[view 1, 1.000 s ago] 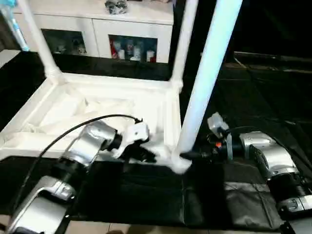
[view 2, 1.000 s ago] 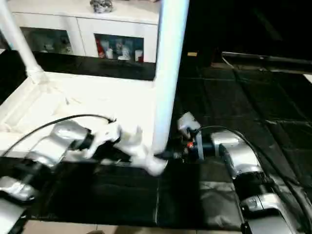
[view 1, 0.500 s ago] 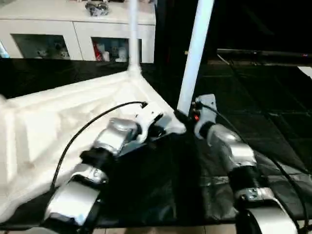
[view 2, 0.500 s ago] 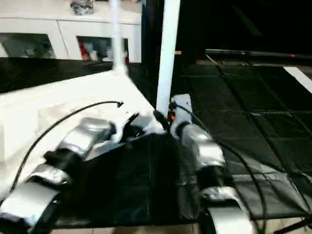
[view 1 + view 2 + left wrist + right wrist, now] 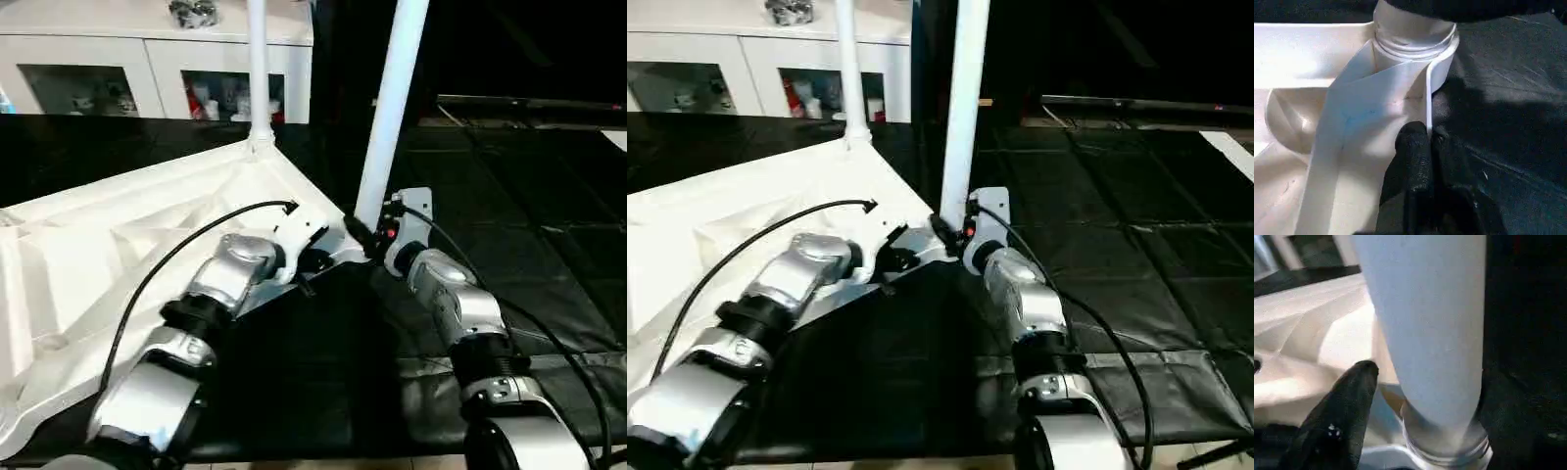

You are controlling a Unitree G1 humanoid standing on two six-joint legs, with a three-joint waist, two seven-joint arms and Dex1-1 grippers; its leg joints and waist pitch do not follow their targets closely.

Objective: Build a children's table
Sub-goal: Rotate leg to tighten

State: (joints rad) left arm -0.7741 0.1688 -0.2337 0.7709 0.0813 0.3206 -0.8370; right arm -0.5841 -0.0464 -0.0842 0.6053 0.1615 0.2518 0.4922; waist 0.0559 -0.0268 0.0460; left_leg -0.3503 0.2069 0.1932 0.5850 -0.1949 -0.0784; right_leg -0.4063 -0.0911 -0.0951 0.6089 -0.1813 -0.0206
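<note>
Left eye view shows the children's table top [image 5: 118,245] lying ribbed side up on the black mat [image 5: 294,372], and it no longer lies as it did a second ago. Then its far edge ran parallel to the white cabinet [image 5: 167,59]; now it sits at an angle to it, with the worked corner pointing to the robot's right. The camera has shifted too, but the change of angle against the cabinet suggests the top itself has swung round. Both forearms have swung in with it and now converge on that corner. The left gripper [image 5: 1425,147] is closed, its black fingers [image 5: 1413,152] pressed together on the thin rim of the top just beside the corner socket [image 5: 1415,44]. The near leg [image 5: 392,108] stands in that socket, its collar seated in the ring, rising almost upright. The right gripper [image 5: 361,235] is at the foot of this leg; its jaws are opening, not closed on the tube. A second leg [image 5: 258,69] stands in the far corner. My reading is that the near leg is in place and the top is turning as the grippers work on this same leg.
</note>
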